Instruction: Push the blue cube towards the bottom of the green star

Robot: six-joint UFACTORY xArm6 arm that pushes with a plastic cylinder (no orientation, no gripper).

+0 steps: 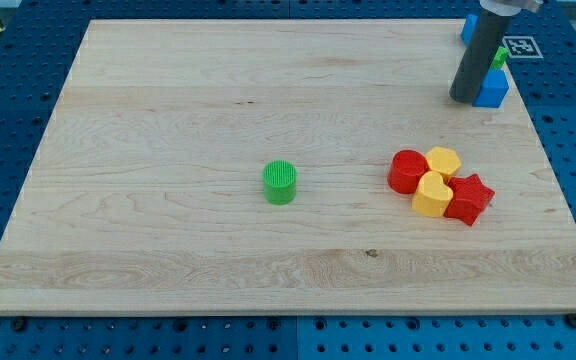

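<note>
Blue pegboard surrounds the wooden board (168,100). No jaws are fitted, so nothing is grasped: my tip (463,100) is pressed against the view's left of the blue cube (491,88), which is parked just below the mostly hidden green star (501,57), as the task intends.

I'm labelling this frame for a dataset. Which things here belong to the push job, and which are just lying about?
Part of the job:
- blue cube
- green star, mostly hidden behind the rod
- my tip, against the cube's left side

Lying about:
- green cylinder
- red cylinder
- yellow hexagonal block
- yellow heart
- red star
- second blue block at the top edge
</note>
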